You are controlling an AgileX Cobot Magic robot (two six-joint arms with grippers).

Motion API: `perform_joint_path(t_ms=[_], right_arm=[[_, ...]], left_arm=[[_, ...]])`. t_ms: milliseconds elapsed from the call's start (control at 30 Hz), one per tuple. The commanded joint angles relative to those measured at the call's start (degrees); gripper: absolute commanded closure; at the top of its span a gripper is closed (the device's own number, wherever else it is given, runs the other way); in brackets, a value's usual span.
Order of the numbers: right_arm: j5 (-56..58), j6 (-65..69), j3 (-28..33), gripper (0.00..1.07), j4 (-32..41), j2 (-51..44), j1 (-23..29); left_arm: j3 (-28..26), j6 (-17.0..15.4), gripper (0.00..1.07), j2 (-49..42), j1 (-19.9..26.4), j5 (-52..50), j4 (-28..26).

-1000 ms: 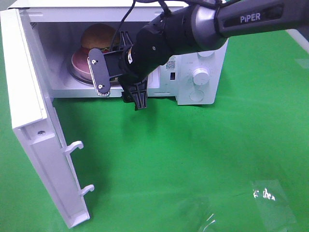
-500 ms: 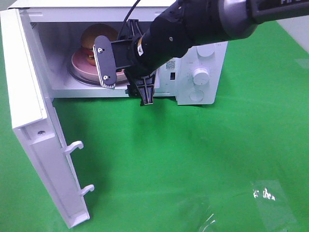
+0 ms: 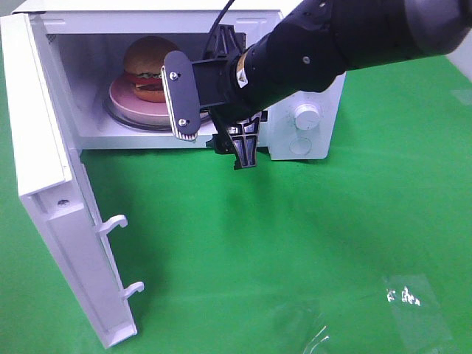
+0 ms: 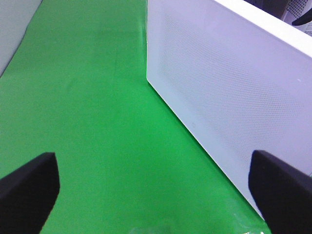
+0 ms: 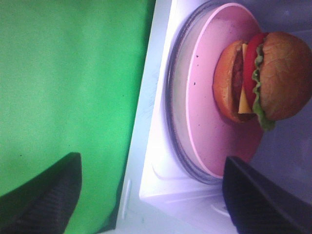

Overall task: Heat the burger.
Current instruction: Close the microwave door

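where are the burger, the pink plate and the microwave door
burger (image 5: 282, 73) right wrist view, on the top bun
pink plate (image 5: 204, 122) right wrist view, on its bare surface beside the burger
microwave door (image 3: 44, 147) exterior high view, on its inner side

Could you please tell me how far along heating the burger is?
Done: the golden-bun burger with lettuce, tomato and cheese sits on the round pink plate inside the white microwave. In hand: nothing; the right gripper hangs open and empty before the cavity, the left gripper open near the white door. Left: shut the open door and turn the round white knob.
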Motion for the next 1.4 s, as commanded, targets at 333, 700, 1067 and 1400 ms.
perform_joint_path(t_ms=[333,700,1067,1400], right_arm=[[-1.8,4.8,8.5,0.31,-0.3,-9.4,-0.1],[-2.3,11.1,17.2,0.31,-0.3,-18.0,-0.1],[1.0,23.8,23.0,0.31,0.3,-27.9,-0.1],[12.8,45.6,23.4,0.31,0.3,-35.9,-0.1]], left_arm=[[0.1,0.0,0.08,-0.9,0.1,-0.3,-0.1],[0.1,0.0,0.08,-0.9,0.1,-0.3,-0.1],[0.1,0.0,0.08,-0.9,0.1,-0.3,-0.1],[0.1,0.0,0.08,-0.9,0.1,-0.3,-0.1]])
